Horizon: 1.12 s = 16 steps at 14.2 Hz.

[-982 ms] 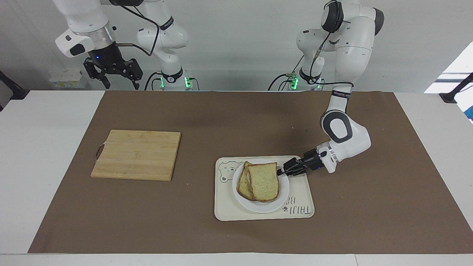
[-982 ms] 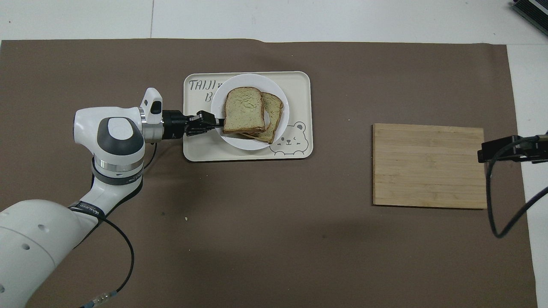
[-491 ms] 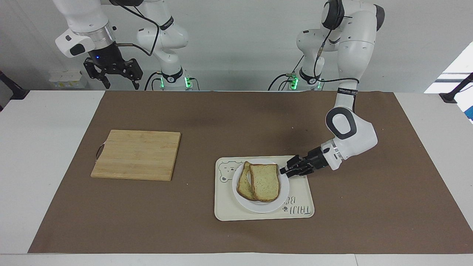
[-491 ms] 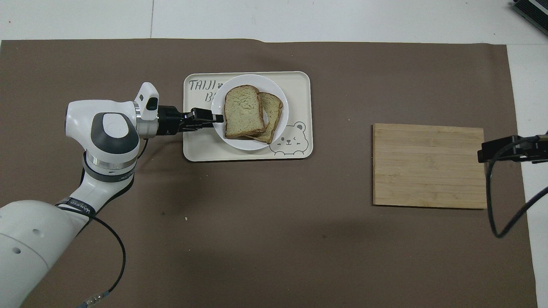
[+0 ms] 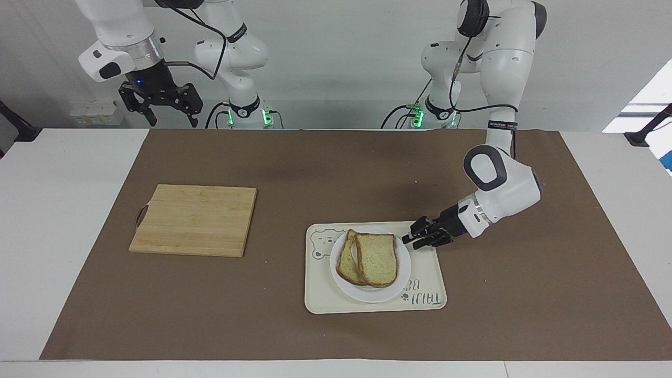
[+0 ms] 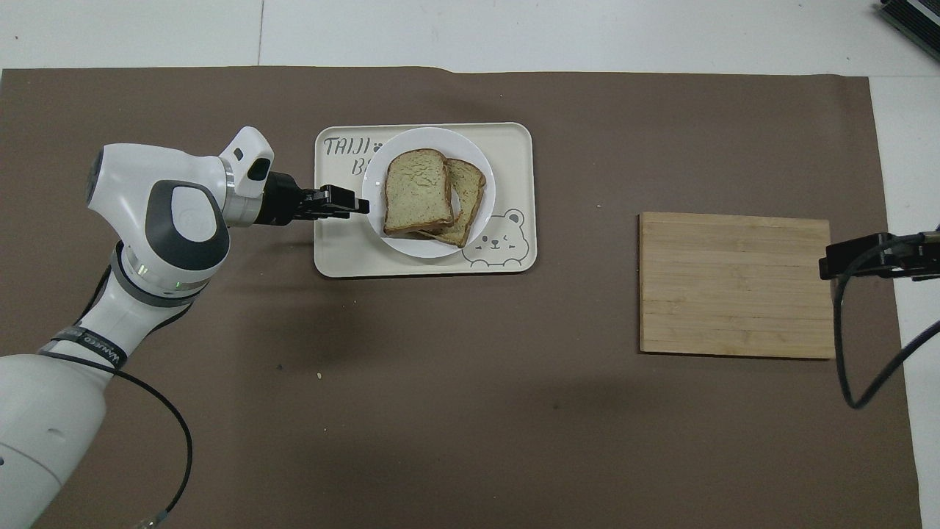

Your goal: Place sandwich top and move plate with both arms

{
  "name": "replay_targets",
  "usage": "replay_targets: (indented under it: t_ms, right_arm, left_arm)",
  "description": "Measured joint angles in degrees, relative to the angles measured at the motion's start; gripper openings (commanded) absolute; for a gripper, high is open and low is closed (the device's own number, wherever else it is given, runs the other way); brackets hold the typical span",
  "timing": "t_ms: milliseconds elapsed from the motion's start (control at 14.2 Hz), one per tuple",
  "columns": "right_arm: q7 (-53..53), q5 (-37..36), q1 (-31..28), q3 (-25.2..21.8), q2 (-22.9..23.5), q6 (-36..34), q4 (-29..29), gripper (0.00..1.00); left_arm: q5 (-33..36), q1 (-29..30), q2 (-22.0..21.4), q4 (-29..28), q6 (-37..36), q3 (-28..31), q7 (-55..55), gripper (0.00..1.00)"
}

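Left gripper (image 5: pixel 408 240) is backing off the sandwich top (image 5: pixel 376 258): a second ago its tips were at the slice's edge over the plate, now they are sitting just off the plate (image 5: pixel 367 295) rim, over the tray (image 5: pixel 336 304), toward the left arm's end. Its fingers are partly open. It is carrying nothing; the bread is staying where it was let go.

In the overhead view, from the gripper, the sandwich top is lying at about 3 o'clock, resting on a second slice (image 5: pixel 345 258) that is peeking out from under it at its 3 o'clock edge, both on the plate. The plate is sitting on the tray with the bear drawing. A wooden cutting board (image 5: pixel 193 219) is lying well apart, toward the right arm's end.

Right gripper (image 5: pixel 160 105) is waiting up high over the table's right side, fingers spread wide, nothing in them.

Progress: top slice looks placed, slightly offset from the lower one. Moving the plate with both arms is not yet started; neither gripper is touching the plate.
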Motion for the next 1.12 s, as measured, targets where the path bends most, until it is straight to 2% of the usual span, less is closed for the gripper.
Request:
replay_targets:
  t_ms: [70,140,351,561,982,1123]
  right_arm:
    - [0.00,0.00,0.00,0.00,0.00,0.00,0.00,1.00]
    - [0.00,0.00,0.00,0.00,0.00,0.00,0.00,1.00]
    - [0.00,0.00,0.00,0.00,0.00,0.00,0.00,1.00]
    - [0.00,0.00,0.00,0.00,0.00,0.00,0.00,1.00]
    - [0.00,0.00,0.00,0.00,0.00,0.00,0.00,1.00]
    - [0.00,0.00,0.00,0.00,0.00,0.00,0.00,1.00]
  left_arm:
    - [3.70,-0.04,-0.72,0.32,0.00,0.05,-0.81,0.93]
    - [7.33,0.03,-1.48,0.49,-0.07,0.32,-1.16,1.00]
    - [17.77,0.20,-4.45,2.93,-4.32,2.92,-1.45,1.00]
    - [26.37,0.43,-6.45,10.02,-14.32,4.65,-1.45,1.00]
    - [28.61,0.65,-7.68,26.27,-33.86,7.62,-1.44,1.00]
    - [28.62,0.66,-9.71,28.73,-39.32,8.08,-1.44,1.00]
